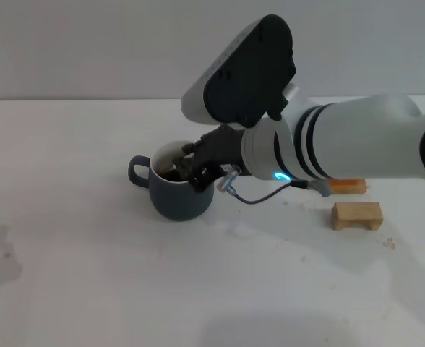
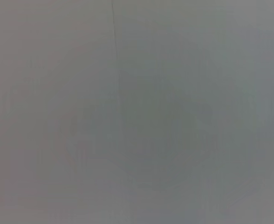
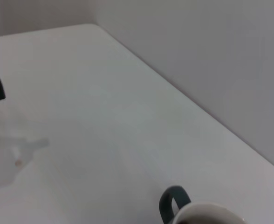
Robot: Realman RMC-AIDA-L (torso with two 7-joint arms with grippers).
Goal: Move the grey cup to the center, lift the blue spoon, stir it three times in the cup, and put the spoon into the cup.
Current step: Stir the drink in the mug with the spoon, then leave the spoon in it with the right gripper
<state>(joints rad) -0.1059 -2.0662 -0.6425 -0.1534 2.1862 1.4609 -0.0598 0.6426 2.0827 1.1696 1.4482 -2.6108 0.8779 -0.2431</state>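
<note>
Head view: one grey cup, right end effector inside, grip state unclear.

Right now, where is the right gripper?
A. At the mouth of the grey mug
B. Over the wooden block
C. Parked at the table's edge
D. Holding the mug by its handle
A: in the head view the right gripper reaches over the rim of the grey mug, well away from the wooden block, with the mug's handle free on the far side.
</note>
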